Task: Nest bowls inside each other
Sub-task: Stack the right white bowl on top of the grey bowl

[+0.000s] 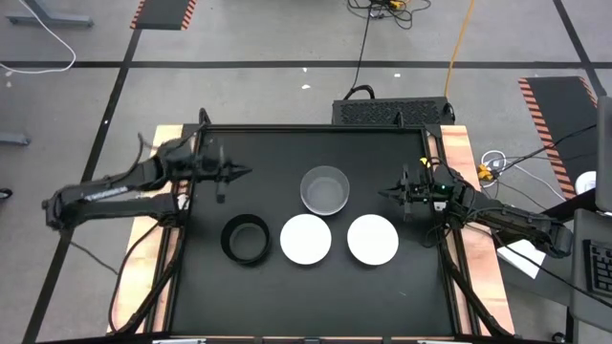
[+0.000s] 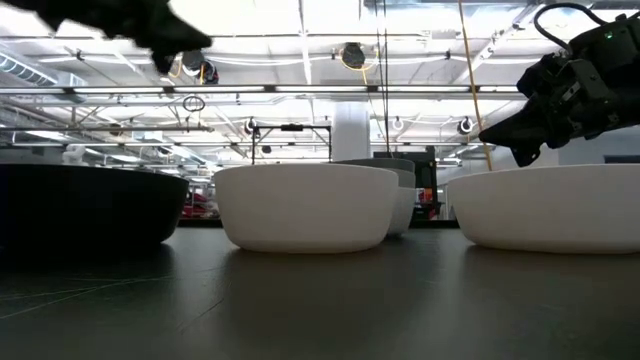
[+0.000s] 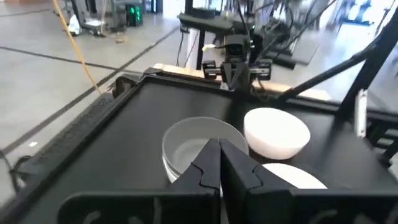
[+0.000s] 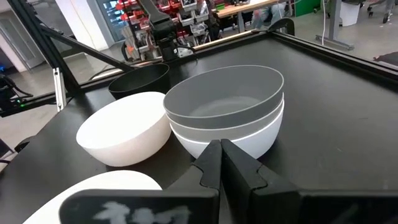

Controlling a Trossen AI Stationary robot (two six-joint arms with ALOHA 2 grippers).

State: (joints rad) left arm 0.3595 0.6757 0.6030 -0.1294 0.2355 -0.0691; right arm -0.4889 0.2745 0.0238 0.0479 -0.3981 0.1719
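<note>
A stack of nested bowls [image 1: 324, 189] stands mid-table on its base: two grey bowls [image 4: 224, 93] sit inside a white one [image 4: 249, 142]. Nearer the table's front edge, a black bowl [image 1: 246, 238] and two white bowls [image 1: 306, 238] [image 1: 372, 238] stand in a row, each apart from the others. My left gripper [image 1: 241, 173] hovers shut above the table, left of the stack, pointing at it. My right gripper [image 1: 386, 194] hovers shut to the stack's right, also pointing at it. In the low view both grippers [image 2: 185, 45] [image 2: 505, 135] are well above the bowls.
The black table [image 1: 287, 296] has a raised rim with wooden strips [image 1: 459, 162] along its left and right sides. A dark box [image 1: 392, 112] sits beyond the far edge. Bare tabletop lies between each gripper and the stack, and along the front edge.
</note>
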